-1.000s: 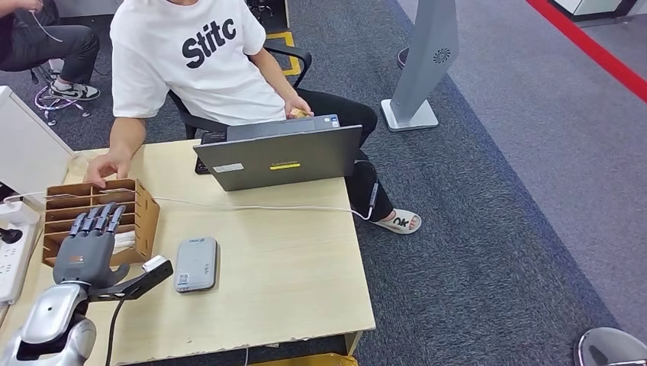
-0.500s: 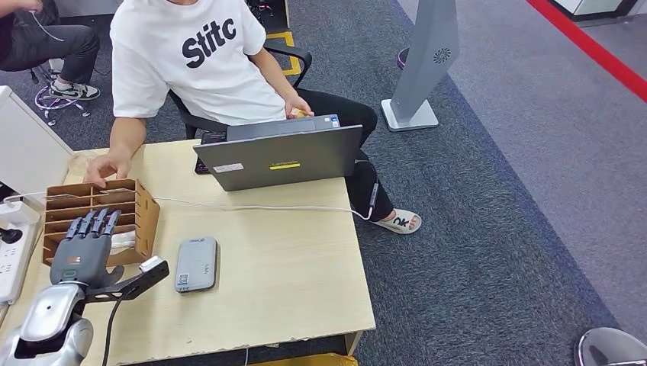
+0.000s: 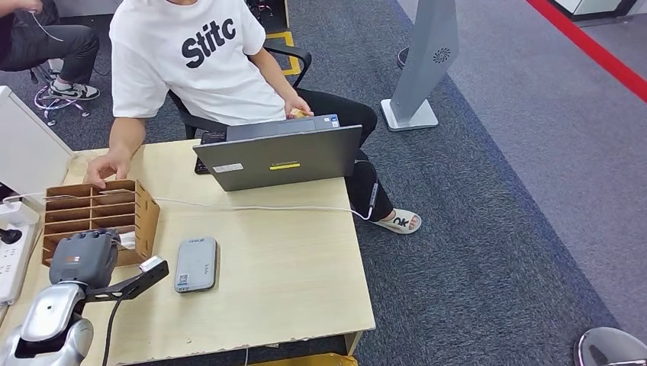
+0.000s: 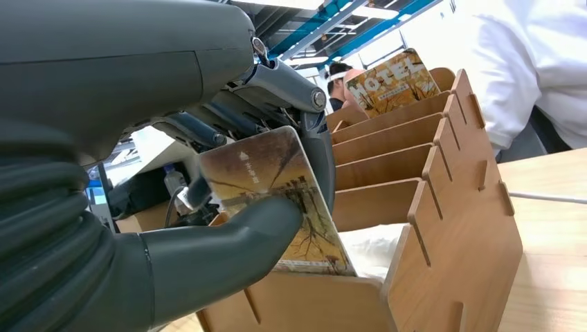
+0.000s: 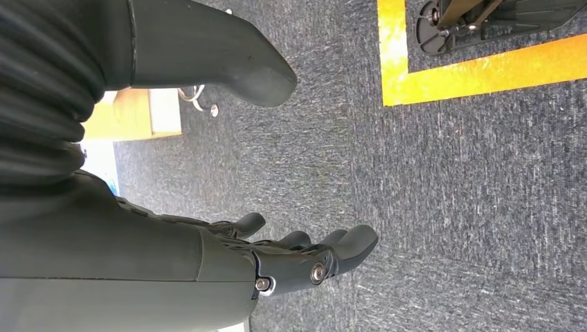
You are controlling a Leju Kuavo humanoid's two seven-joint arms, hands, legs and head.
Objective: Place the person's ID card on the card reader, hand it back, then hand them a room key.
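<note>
My left hand (image 3: 84, 259) sits over the near slots of the wooden card rack (image 3: 145, 213) with its fingers curled down. In the left wrist view the thumb (image 4: 228, 235) and fingers pinch a room key card (image 4: 277, 187) with a brown tree picture, standing in the rack's (image 4: 450, 200) near slot. Another card marked HOTEL (image 4: 387, 83) stands in a far slot. The grey card reader (image 3: 196, 264) lies on the table right of the rack. My right hand (image 5: 297, 256) hangs over grey carpet, fingers apart and holding nothing.
A person in a white T-shirt (image 3: 198, 61) sits behind the table, one hand (image 3: 103, 169) resting by the rack's far end. A grey laptop (image 3: 278, 156) and a white cable (image 3: 252, 207) lie across the table (image 3: 290, 282). A power strip (image 3: 11, 244) is at the left.
My left hand's fingers, stretched over the rack before, have curled down and closed on a card in the near slot. The person and the reader have not moved.
</note>
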